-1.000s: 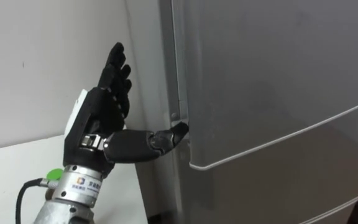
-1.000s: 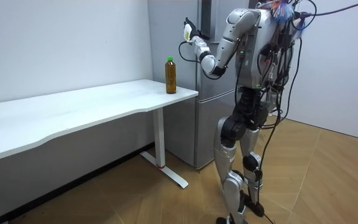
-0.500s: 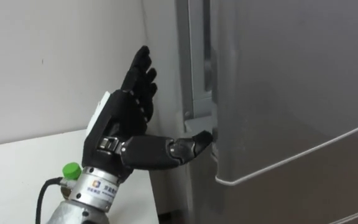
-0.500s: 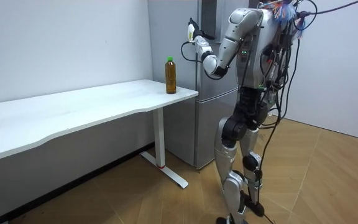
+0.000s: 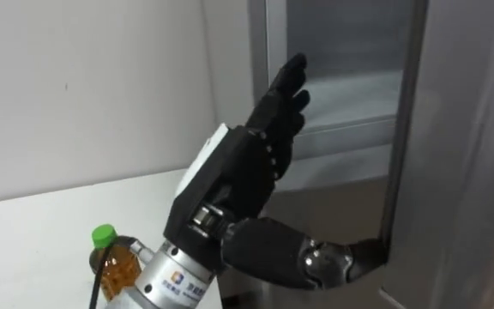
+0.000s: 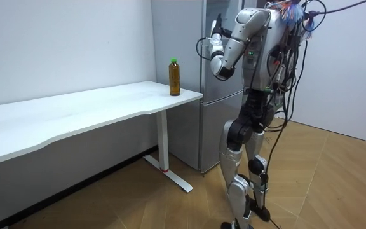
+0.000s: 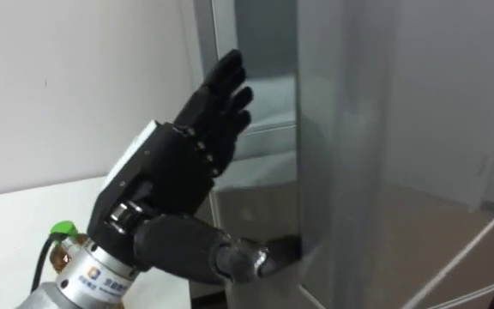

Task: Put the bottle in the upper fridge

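We see the left hand point(image 5: 238, 172) raised at the free edge of the upper fridge door point(image 5: 470, 129), thumb side of hand toward us. Its fingers point(image 5: 286, 94) are straight & point up toward the gap, i.e. the hand is open & grips nothing. The thumb point(image 5: 273, 253) sticks out to the right w/ its tip at the door's left edge, low down; whether the tip hooks behind that edge we can't tell. The door stands ajar, & thru the gap we make out the pale inside of the fridge point(image 5: 341, 129) w/ a shelf line across it. The bottle point(image 5: 118, 262) is apart from the hand: it stands upright on the white table point(image 5: 41, 232), green cap point(image 5: 103, 233) on, amber liquid inside, showing just left of the wrist. In the room view the bottle sits at the table end nearest the fridge, near it but not touching. The robot stands on the wood floor point(image 6: 335, 184) in front of the fridge, left arm lifted to the door
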